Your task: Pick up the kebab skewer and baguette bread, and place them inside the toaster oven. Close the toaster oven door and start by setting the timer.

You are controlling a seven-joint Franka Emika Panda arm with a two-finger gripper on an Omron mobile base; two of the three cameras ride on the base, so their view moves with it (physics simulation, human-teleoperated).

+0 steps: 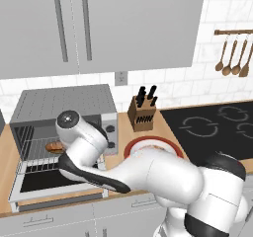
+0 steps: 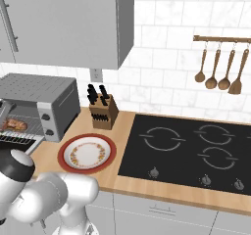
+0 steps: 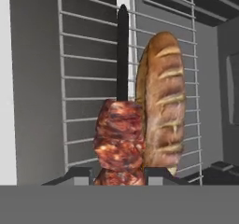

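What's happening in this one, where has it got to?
The arm is reaching into the open toaster oven. Its gripper is shut on the skewer, held over the wire rack right beside the baguette, which already lies on the rack. The door is still down and the plate on the counter is bare.

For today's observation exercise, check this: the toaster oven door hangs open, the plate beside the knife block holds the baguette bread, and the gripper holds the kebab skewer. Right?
Not quite. The plate has nothing on it; the baguette bread lies on the toaster oven rack, as the hand view shows. The toaster oven door is open, and the gripper holds the kebab skewer.
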